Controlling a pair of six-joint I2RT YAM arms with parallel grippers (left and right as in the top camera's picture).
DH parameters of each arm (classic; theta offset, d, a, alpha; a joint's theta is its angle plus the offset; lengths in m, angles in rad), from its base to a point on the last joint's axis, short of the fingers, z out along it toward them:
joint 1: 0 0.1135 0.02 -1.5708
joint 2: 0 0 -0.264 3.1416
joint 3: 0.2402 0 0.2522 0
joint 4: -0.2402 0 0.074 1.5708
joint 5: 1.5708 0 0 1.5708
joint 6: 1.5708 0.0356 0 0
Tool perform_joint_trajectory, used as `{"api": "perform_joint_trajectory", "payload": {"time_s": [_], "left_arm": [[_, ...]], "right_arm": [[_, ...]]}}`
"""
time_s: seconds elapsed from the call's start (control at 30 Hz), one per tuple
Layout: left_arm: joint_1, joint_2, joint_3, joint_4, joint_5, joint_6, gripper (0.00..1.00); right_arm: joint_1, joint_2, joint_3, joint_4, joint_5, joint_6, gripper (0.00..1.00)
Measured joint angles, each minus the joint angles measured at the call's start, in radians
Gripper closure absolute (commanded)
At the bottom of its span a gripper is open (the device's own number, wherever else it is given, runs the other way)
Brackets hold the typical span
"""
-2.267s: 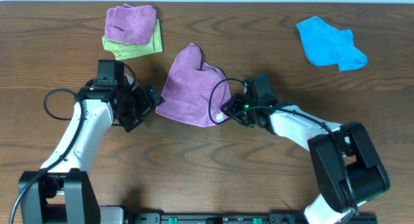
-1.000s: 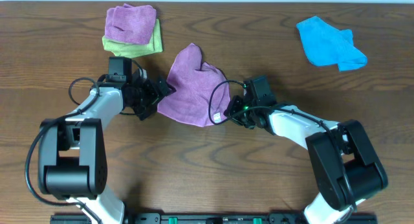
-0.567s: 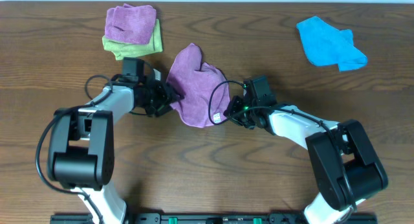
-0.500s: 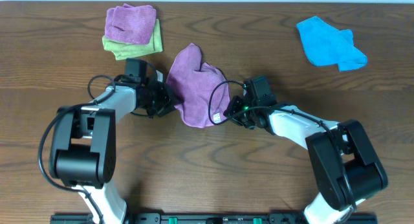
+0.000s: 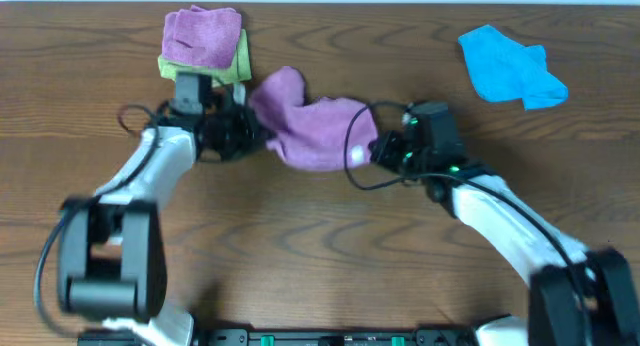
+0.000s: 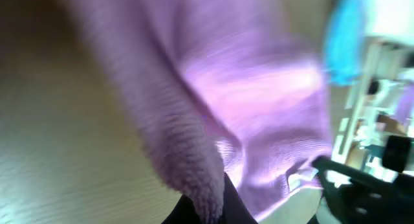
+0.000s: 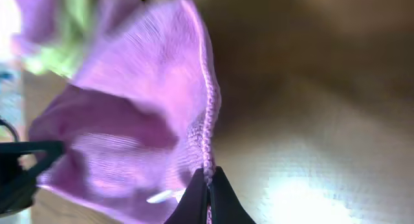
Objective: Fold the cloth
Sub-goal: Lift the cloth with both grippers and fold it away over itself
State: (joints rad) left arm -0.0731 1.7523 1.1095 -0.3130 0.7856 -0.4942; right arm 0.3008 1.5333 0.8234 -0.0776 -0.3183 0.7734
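Since the earlier overhead frames both arms have swung toward the far edge of the table. They have carried the cloth with them, so it no longer lies as a flat patch. It is now a bunched, sagging band strung between the two arms, a little beyond the middle of the table.

On the near side the right arm has shifted toward the right edge, and both arms and the held cloth are blurred by the motion. The right fingers are pressed together on a hemmed edge of the cloth, with the rest draping away toward the other arm. The left fingers are likewise clamped on a thick fold at the opposite end.

Judging by the droop, most of the cloth is off the wood, which suggests a lift to shake it out or re-lay it before any fold; no fold is made yet.

Beyond it, by the far-left corner, a folded purple cloth sits on a green cloth, just beside the left arm. The blue cloth lies well apart near the far-right corner.
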Motion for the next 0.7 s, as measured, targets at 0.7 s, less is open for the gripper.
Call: {"api": "perform_joint_trajectory", "payload": {"time_s": [0.7], "left_arm": [[-0.007,0.031,0.255,0.396,-0.106,-0.252,0.95]], "right_arm": [[-0.155,0.163,0.476,0.096,-0.005,-0.099,0.99]]}}
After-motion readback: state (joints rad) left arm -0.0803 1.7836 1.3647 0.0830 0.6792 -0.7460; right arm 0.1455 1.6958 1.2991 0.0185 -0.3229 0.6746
